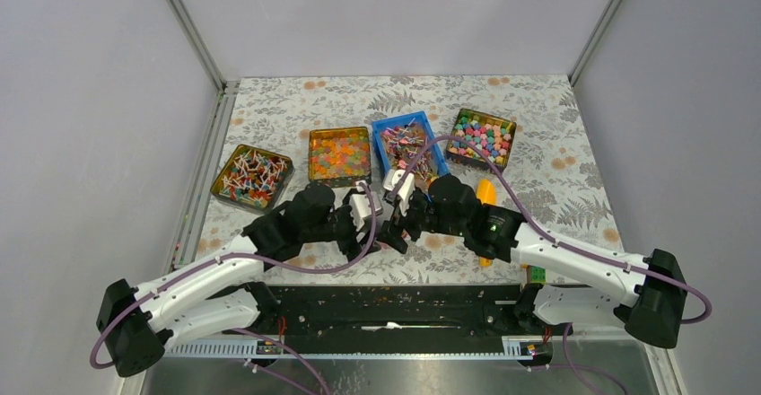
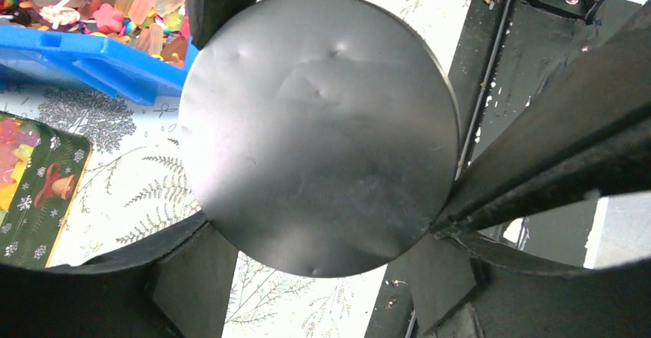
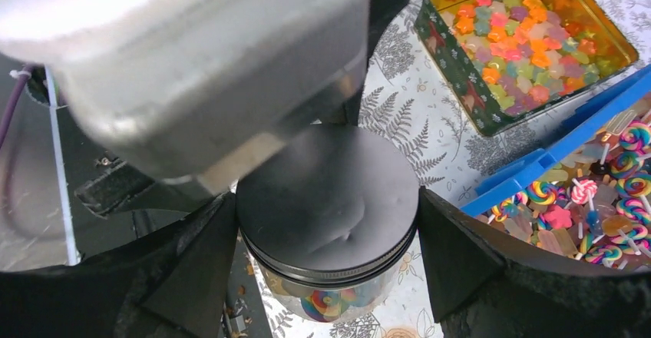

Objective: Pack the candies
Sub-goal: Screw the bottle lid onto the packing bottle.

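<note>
The candies (image 1: 406, 142) are small mixed pink, brown and white sweets in a blue bin; they also show in the right wrist view (image 3: 591, 207) and the left wrist view (image 2: 115, 8). A clear jar (image 3: 332, 301) with a black screw lid (image 3: 326, 192) is held up in the air near the table's front, with a swirl sweet inside. My right gripper (image 3: 326, 226) is shut on the lid's sides. My left gripper (image 2: 322, 265) reaches in under the lid (image 2: 318, 130) and grips the jar body. In the top view both grippers, left (image 1: 372, 217) and right (image 1: 400, 223), meet and hide the jar.
A tin of orange and yellow jellies (image 1: 339, 155) sits left of the blue bin (image 1: 381, 128), and a tin of lollipops (image 1: 251, 175) at far left. A tin of pastel sweets (image 1: 482, 137) is at the right. A yellow object (image 1: 485, 193) lies by the right arm.
</note>
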